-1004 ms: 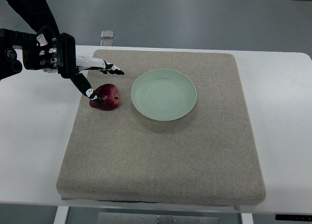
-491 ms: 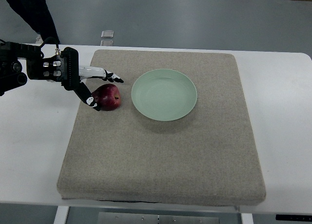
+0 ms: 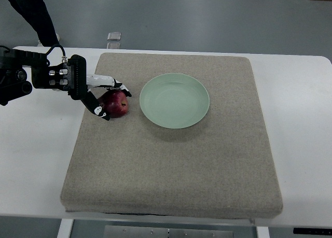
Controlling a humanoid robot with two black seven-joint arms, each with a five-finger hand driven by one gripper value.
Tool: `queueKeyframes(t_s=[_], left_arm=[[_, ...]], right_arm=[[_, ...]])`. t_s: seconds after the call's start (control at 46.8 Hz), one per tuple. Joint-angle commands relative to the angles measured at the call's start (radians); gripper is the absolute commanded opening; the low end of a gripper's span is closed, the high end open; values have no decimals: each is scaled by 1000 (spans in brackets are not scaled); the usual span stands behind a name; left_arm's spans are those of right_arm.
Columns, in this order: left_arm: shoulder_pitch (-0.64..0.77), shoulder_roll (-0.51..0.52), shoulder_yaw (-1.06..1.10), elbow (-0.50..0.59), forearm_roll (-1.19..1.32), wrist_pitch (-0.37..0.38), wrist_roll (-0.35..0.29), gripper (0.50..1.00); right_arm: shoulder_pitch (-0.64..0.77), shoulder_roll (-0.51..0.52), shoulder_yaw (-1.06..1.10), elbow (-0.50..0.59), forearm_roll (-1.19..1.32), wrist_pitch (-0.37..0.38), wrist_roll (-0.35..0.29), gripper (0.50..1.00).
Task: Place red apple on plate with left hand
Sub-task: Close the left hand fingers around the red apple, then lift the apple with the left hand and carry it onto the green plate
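Grey floor stretches behind one white table [image 3: 301,144], and the middle of the top is covered by a single beige felt mat [image 3: 176,165]. On that mat sits one pale green plate [image 3: 175,100], round and shallow, with nothing in it. Just to its left lies one red apple [image 3: 118,102], resting on the mat, close to the plate's rim but not touching it. One robot arm reaches in from the left edge, black and blocky, and the left hand [image 3: 101,95] has arrived at the apple. Its white, black-tipped fingers [image 3: 111,83] curve over the far side of the fruit while the thumb comes down on the near left side, so the apple sits cradled between them; the fingers are partly curled around it, though I can't tell whether they press firmly on it, and the apple has not left the mat. At the far edge of the table there is one small clear object [image 3: 114,37]. In the top left corner a person's dark trouser leg [image 3: 33,10] shows.
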Motion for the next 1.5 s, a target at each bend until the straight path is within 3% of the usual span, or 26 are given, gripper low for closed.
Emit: queueKeyframes(t_s=[0.0,0.107,0.385,0.769,1.004,1.474], left_arm=[[-3,0,0,2,2,20,4,724],[-4,0,0,4,2,36,5,671],[-24,-6,-28,2,2,49,2,679],[-24,-92,-91,2,-11,197,2,686],[-7,-164,-91,2,-14,241,4,688],[23,-248,-92,82,-18,247,5,703]], right_arm=[[0,0,2,0,0,0,0,930],[0,0,0,0,0,0,0,932],[0,0,0,0,0,0,0,930],[0,0,0,0,0,0,0,932],[0,0,2,0,0,-1,0,930],[0,0,0,0,0,0,0,932]])
